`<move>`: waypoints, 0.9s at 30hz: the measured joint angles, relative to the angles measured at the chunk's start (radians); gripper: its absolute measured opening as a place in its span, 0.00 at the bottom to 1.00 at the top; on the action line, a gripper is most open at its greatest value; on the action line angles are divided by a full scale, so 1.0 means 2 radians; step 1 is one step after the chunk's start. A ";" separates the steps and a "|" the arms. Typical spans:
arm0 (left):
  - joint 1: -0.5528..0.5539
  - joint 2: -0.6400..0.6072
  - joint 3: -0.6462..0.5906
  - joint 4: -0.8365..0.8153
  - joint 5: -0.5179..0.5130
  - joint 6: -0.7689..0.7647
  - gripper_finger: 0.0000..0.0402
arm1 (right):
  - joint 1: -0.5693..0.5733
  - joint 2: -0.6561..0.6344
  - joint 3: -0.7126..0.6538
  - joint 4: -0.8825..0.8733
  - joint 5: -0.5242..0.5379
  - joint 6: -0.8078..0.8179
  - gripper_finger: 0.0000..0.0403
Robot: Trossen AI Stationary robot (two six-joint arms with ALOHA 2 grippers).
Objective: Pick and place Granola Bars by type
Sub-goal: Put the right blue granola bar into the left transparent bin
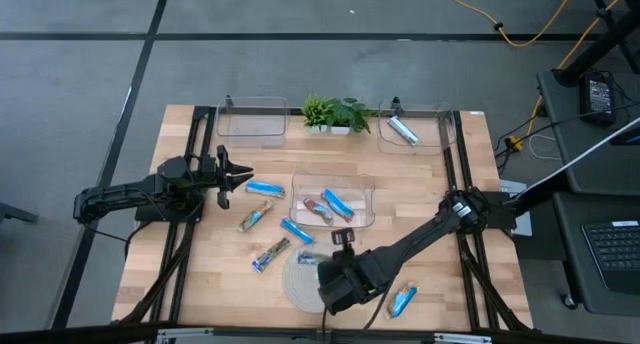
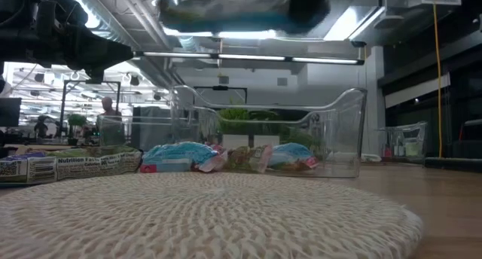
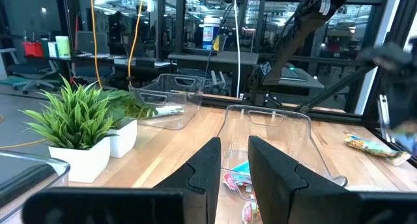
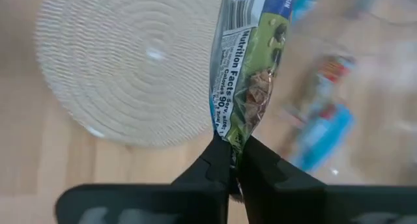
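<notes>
My right gripper (image 4: 236,152) is shut on a granola bar (image 4: 251,68) with green, silver and blue print, above the round woven mat (image 1: 297,284). That bar shows blurred high up in the low view (image 2: 218,16). Other bars lie flat on the table: a blue one (image 1: 265,189), a brownish one (image 1: 255,217), another blue one (image 1: 297,231), a second brownish one (image 1: 271,254) and one by the near edge (image 1: 403,301). The middle clear bin (image 1: 362,184) holds bars (image 1: 337,204). My left gripper (image 1: 240,176) hovers open left of the bars. My right gripper pinches the bar by one crimped end (image 4: 229,138) between its two fingers, which lie in line with the bar's length. The bar is lifted clear and stretches away from the fingertips over the edge of the mat.
A far-right clear bin (image 1: 440,134) holds one bar (image 1: 403,131). A far-left clear bin (image 1: 228,119) and a potted plant (image 1: 335,114) stand along the far edge. Bare wood lies near the table's left and right near corners.
</notes>
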 joint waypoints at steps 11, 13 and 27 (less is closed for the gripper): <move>0.000 0.000 0.000 0.000 0.000 0.000 0.18 | -0.008 -0.033 0.076 -0.111 0.020 0.030 0.04; 0.000 0.000 0.000 0.000 0.000 0.000 0.18 | -0.017 -0.047 0.071 -0.111 0.025 0.037 0.04; 0.000 0.000 0.000 0.000 0.000 0.000 0.18 | -0.123 -0.105 0.063 -0.109 0.051 -0.090 0.04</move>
